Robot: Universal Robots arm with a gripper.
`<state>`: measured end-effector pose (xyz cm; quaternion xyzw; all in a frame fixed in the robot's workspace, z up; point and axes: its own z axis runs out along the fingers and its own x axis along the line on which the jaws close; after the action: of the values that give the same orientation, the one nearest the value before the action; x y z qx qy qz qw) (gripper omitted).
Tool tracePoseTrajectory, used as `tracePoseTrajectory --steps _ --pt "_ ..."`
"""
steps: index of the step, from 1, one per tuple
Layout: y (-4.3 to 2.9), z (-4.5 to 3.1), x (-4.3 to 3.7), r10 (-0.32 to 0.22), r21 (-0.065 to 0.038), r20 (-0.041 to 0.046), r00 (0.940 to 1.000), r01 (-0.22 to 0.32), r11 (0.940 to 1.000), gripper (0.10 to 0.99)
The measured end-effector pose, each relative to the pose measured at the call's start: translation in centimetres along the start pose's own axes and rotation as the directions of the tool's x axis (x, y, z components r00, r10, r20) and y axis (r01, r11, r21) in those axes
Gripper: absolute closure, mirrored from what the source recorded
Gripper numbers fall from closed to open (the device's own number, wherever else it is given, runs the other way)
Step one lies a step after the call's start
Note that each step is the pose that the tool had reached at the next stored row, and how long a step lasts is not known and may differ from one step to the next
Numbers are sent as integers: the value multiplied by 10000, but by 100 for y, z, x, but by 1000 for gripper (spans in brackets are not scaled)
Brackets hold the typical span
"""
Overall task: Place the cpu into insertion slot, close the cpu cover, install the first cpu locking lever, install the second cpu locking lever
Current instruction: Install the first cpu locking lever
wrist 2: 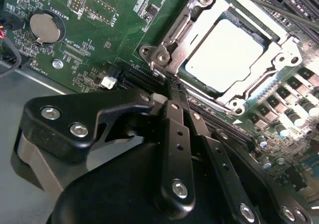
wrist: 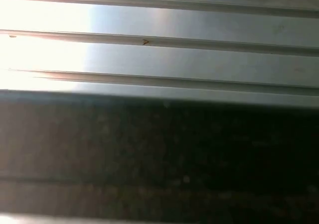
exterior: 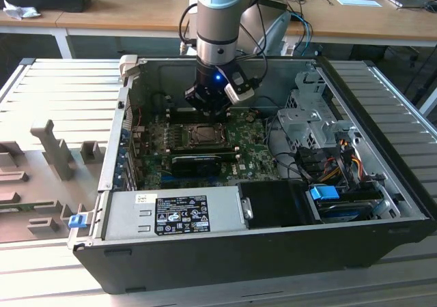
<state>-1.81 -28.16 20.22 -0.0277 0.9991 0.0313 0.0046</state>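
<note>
Cpu seated in insertion slot on green board, cpu cover down over it, chip top showing thru window. Claw just beside slot's corner, above board, fingers drawn close together, nothing held. Exterior view: claw inside open PC case, just behind slot.

Nothing I can read with confidence. Power supply label: white print and symbols on black, too small to read. Small white sticker beside it: same. White lettering on the green circuit board, second wrist view: illegible.
</note>
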Motion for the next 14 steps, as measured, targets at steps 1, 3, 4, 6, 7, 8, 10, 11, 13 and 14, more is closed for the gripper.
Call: tracePoseTrajectory --steps 1,3,4,6,7,8,10,11,13,14 --pt "-2 3 0 0 4 -2 10000 0 10000 980" --pt "-6 12 1 -1 -66 -1 10000 1 10000 980" --pt "-5 14 1 1 -148 7 10000 -1 9999 980" --pt "-3 6 0 3 -204 15 10000 -3 9998 980" --pt "-1 -7 -1 2 -207 16 10000 -2 9998 980" --pt "-1 -28 0 2 -199 11 10000 -2 9998 980" --pt "2 -92 -1 2 -196 10 10000 -2 9998 980" --pt "3 -110 -1 1 -194 9 10000 -1 9998 980" --pt "-14 -111 0 0 -196 10 10000 0 9998 980" --pt "-22 -111 1 1 -195 8 10000 -1 9998 980"
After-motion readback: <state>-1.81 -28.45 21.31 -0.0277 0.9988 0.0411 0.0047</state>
